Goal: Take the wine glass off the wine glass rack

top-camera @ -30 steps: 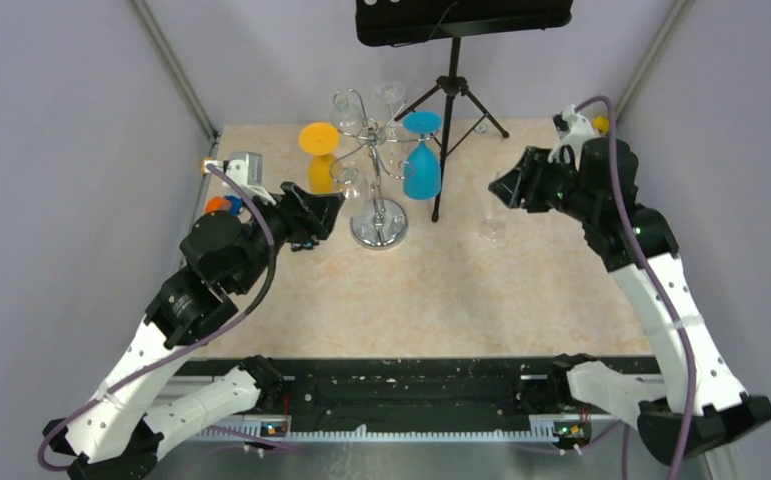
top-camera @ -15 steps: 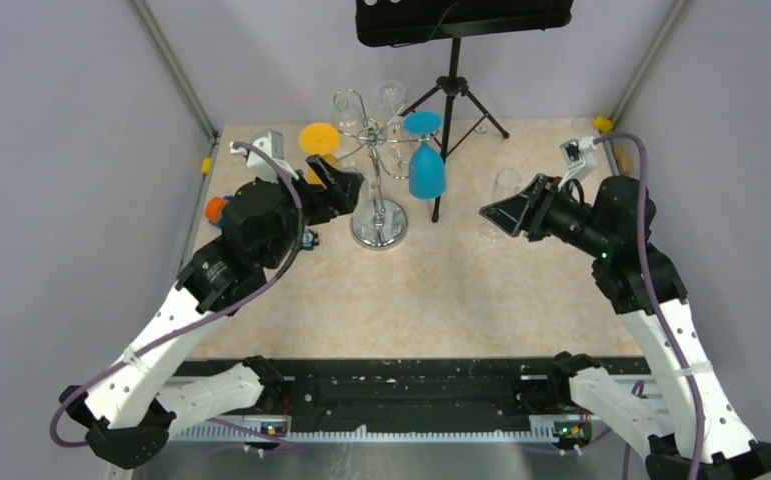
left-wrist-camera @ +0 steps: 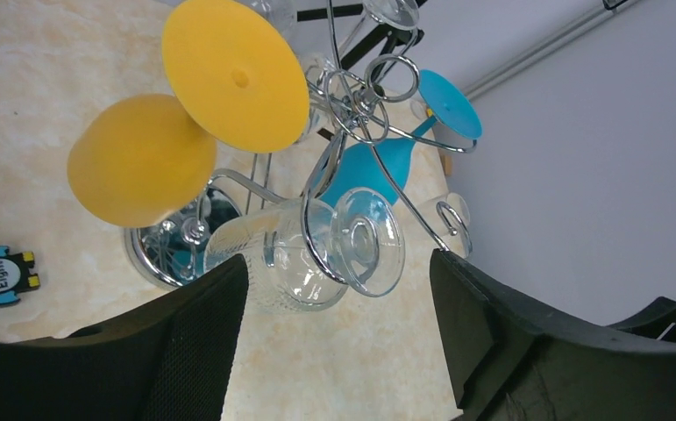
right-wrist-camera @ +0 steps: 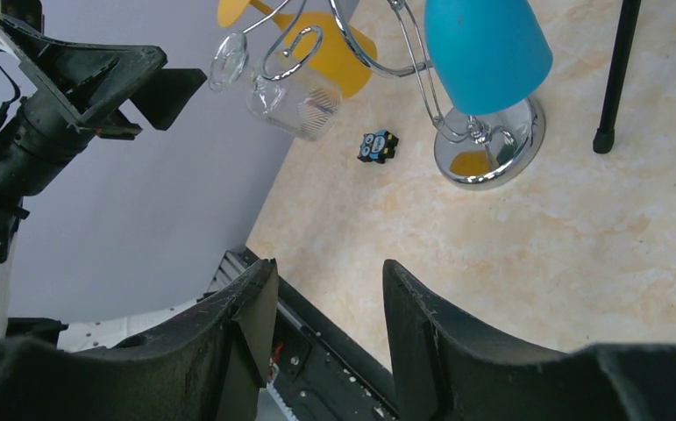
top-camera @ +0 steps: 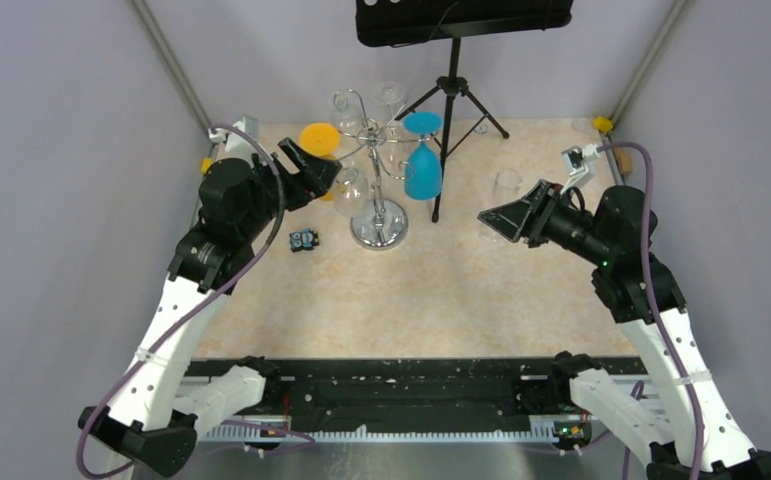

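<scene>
The chrome wine glass rack stands at the back centre of the table. An orange glass, a blue glass and a clear glass hang from it upside down, with more clear ones behind. My left gripper is open just left of the hanging clear glass. In the left wrist view that glass hangs on a wire hook in front of the open gripper, with nothing gripped. My right gripper is open and empty to the right of the rack.
A black tripod stand rises right behind the rack. A clear glass stands on the table just behind my right gripper. A small owl sticker lies left of the rack base. The side walls are close.
My left arm sank slightly and swung back, bringing its open gripper beside the hanging clear glass and uncovering the owl sticker. My right gripper moved level toward the front of the table and is still creeping.
</scene>
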`<action>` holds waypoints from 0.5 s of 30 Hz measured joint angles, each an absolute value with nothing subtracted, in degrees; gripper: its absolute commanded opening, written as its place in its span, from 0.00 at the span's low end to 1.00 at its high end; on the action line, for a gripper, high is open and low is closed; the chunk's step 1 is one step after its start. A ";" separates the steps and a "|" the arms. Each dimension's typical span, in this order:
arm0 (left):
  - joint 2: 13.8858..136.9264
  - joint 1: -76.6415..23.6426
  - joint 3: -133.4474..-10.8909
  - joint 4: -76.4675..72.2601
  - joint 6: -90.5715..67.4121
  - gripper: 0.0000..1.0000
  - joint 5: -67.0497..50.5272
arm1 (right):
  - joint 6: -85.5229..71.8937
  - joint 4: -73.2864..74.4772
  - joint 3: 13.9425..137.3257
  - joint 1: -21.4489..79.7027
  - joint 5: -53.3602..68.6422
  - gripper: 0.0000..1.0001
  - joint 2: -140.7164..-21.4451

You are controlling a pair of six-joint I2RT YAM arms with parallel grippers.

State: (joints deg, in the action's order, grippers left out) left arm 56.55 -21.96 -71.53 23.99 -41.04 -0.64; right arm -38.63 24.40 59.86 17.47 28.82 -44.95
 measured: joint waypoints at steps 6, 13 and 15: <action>58.24 -21.02 -71.53 23.49 -42.28 0.68 -5.26 | -40.01 23.14 58.17 17.50 28.84 0.48 -44.23; 58.78 -21.04 -70.91 22.33 -44.14 0.56 -9.26 | -41.19 22.28 57.39 17.50 28.80 0.48 -43.94; 58.78 -21.04 -70.67 21.89 -44.66 0.54 -9.80 | -41.39 22.28 57.36 17.50 28.80 0.48 -43.86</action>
State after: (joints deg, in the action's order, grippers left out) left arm 58.78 -21.04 -70.67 21.89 -44.66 -9.80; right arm -41.39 22.28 57.36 17.50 28.80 -43.86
